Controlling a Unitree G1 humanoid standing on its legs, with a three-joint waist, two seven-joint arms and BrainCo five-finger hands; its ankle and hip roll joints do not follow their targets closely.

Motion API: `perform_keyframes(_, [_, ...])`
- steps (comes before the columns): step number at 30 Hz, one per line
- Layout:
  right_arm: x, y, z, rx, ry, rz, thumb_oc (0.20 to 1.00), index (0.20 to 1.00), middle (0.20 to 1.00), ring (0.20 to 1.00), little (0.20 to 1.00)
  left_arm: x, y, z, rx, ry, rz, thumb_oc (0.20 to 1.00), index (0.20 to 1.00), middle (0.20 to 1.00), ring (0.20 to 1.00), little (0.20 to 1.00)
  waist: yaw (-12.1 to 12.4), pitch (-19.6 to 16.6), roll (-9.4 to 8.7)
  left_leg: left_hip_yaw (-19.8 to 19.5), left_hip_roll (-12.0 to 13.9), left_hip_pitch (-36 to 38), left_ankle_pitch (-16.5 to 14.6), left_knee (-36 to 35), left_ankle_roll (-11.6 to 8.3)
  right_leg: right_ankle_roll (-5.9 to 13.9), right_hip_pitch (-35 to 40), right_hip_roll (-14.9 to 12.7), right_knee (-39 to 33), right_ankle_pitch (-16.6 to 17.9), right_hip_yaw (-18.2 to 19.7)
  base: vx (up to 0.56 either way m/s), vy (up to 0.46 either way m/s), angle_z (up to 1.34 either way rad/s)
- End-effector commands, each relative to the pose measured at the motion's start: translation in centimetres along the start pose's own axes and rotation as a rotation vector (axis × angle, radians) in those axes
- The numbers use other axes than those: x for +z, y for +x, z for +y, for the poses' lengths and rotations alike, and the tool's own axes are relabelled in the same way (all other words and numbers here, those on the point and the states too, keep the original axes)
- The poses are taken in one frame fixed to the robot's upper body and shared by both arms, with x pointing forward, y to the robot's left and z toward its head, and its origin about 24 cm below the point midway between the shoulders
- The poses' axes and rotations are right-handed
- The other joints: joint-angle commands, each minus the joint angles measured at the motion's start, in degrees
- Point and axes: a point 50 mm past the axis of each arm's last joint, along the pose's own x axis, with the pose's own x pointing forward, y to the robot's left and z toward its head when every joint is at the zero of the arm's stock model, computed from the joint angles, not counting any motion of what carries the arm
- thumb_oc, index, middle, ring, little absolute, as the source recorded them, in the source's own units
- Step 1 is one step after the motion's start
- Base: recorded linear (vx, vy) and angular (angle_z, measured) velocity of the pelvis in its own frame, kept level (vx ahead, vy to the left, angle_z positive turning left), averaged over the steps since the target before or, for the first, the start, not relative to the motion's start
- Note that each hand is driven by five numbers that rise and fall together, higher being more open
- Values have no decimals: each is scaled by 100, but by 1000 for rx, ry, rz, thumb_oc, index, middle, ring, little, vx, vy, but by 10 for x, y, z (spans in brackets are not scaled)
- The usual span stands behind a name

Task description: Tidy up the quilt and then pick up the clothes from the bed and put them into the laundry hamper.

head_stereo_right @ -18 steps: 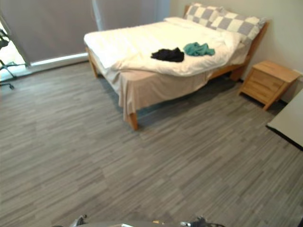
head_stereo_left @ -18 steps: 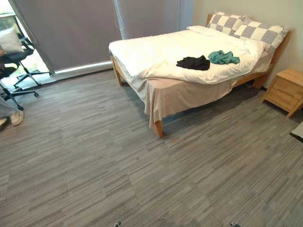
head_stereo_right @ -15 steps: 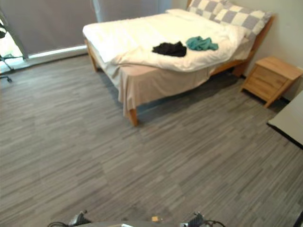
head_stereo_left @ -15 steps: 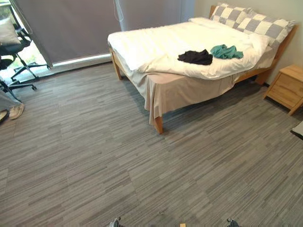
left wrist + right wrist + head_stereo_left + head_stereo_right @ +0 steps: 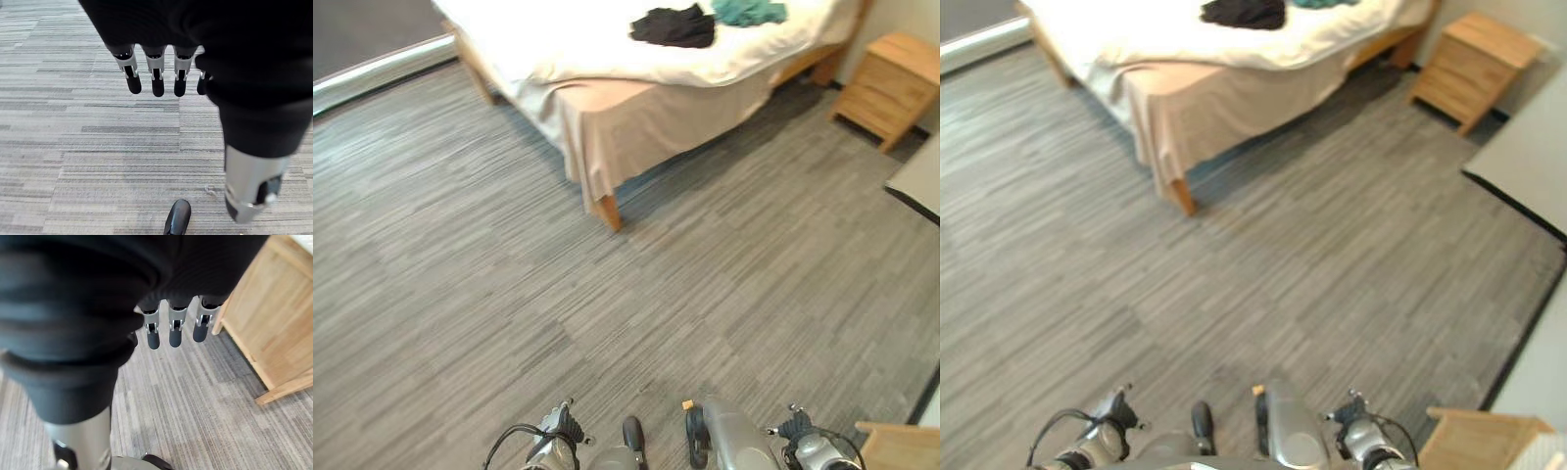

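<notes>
Well apart: clothes [image 5: 674,25] on bed [image 5: 607,117]; left hand [image 5: 156,73], right hand [image 5: 176,328] low, empty

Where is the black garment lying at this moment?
In the left eye view the black garment lies on the white quilt near the bed's floor-side edge, just left of the teal garment and well left of the wooden nightstand.

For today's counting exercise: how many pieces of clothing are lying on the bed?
2. A black garment lies on the white quilt near the bed's edge, and a teal garment lies just beside it, partly cut off. More may lie out of view.
</notes>
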Motion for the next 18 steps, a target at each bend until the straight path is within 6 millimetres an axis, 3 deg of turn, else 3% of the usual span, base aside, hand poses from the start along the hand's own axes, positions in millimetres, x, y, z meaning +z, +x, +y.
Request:
perform_keyframes(1, [-11,-1,-1,-25,28,21,1000,1000,1000,1000,1000,-7,0,3,14,86,13,1000,1000,1000,1000,1000,-160,18,71,-179,43,540,-696,2,-360,272,473,-125,-1540,151,-168,589,-109,-13])
perform_keyframes(2, [-16,-2,-1,-26,-5,29,1000,1000,1000,1000,1000,-7,1,6,18,134,7,1000,1000,1000,1000,1000,-334,18,11,-267,-71,664,-833,2,-470,214,533,-200,-2934,251,-10,330,-83,-1])
perform_keyframes(3, [-17,-2,-1,-27,-5,29,1000,1000,1000,1000,1000,-7,1,5,18,134,7,1000,1000,1000,1000,1000,-356,54,43,-285,-32,707,-845,2,-476,212,634,-173,-3034,291,-50,487,-133,7])
perform_keyframes(5, [-23,-3,0,-18,-38,47,1000,1000,1000,1000,1000,-7,1,5,7,172,4,1000,1000,1000,1000,1000,-527,47,74,-293,-20,875,-1007,2,-580,250,524,-270,-3904,553,205,322,-66,27])
perform_keyframes(6, [-23,-3,0,-18,-38,47,1000,1000,1000,1000,1000,-7,1,5,7,172,3,1000,1000,1000,1000,1000,-528,52,77,-293,-17,880,-1008,2,-580,250,534,-267,-3911,556,203,743,-122,36])
perform_keyframes(7, [-45,-7,4,-2,-56,108,1000,1000,1000,1000,1000,-11,-2,-5,-25,178,6,1000,1000,1000,1000,1000,-648,-83,177,-361,-18,1269,-1178,2,-605,146,607,-182,-4001,680,445,593,-103,20])
perform_keyframes(8, [-45,-7,4,-3,-56,108,1000,1000,1000,1000,1000,-11,-2,-5,-26,178,6,1000,1000,1000,1000,1000,-645,-75,187,-356,-7,1284,-1183,2,-609,144,621,-171,-3999,676,443,931,-238,0])
perform_keyframes(9, [-49,-7,-1,-14,-66,122,1000,1000,1000,1000,1000,-9,-2,-8,-25,140,11,1000,1000,1000,1000,1000,-696,-75,305,-268,200,1195,-788,817,-715,-60,784,56,-3807,656,384,335,-139,-3])
perform_keyframes(10, [-48,-7,-1,-14,-66,122,1000,1000,1000,1000,1000,-9,-2,-8,-24,139,11,1000,1000,1000,1000,1000,-698,-86,291,-271,188,1177,-776,819,-717,-63,770,45,-3812,667,390,531,-255,6])
perform_keyframes(11, [-51,-7,0,-11,-69,128,1000,1000,1000,1000,1000,-6,-2,-8,-13,99,9,1000,1000,1000,1000,1000,-676,-90,343,-263,336,945,-261,1549,-839,-216,921,153,-3734,588,313,490,-393,-4])
perform_keyframes(12, [-53,-6,-6,-33,-123,119,1000,1000,1000,1000,1000,-1,0,2,40,32,-2,1000,1000,1000,1000,1000,-502,11,233,-428,632,127,704,3418,-984,-553,1414,139,-3801,380,135,490,-392,-8])
perform_keyframes(13, [-52,-6,-6,-32,-123,118,1000,1000,1000,1000,1000,-1,0,2,41,32,-2,1000,1000,1000,1000,1000,-517,-6,219,-447,620,91,715,3430,-985,-556,1396,124,-3808,391,124,504,-526,-23])
perform_keyframes(14, [-37,-2,-16,-72,-124,67,1000,1000,1000,1000,1000,11,4,21,130,-45,-28,1000,1000,1000,1000,1000,-280,183,-115,-454,740,-810,735,5023,-888,-767,1835,-39,-3971,262,117,200,-254,-15])
perform_keyframes(15, [-36,-2,-16,-72,-123,66,1000,1000,1000,1000,1000,11,4,21,131,-45,-28,1000,1000,1000,1000,1000,-287,173,-125,-459,730,-838,741,5032,-882,-766,1818,-50,-3975,272,114,570,-372,-12])
perform_keyframes(16, [-24,1,-22,-84,-137,28,1000,1000,1000,1000,1000,22,5,30,175,-107,-53,1000,1000,1000,1000,1000,-53,189,-314,-204,856,-1395,466,5113,-822,-767,2264,-120,-4171,94,116,355,-122,-14])
perform_keyframes(17, [-24,1,-22,-84,-137,27,1000,1000,1000,1000,1000,22,5,30,175,-107,-53,1000,1000,1000,1000,1000,-51,180,-327,-195,843,-1404,479,5102,-815,-764,2250,-134,-4174,102,122,721,-117,4])
perform_keyframes(18, [-17,3,-26,-97,-175,-2,1000,1000,1000,1000,1000,31,5,32,193,-135,-90,1000,1000,1000,1000,1000,139,145,-384,42,747,-1801,264,4384,-841,-690,2716,-182,-4409,-46,62,359,7,-1])
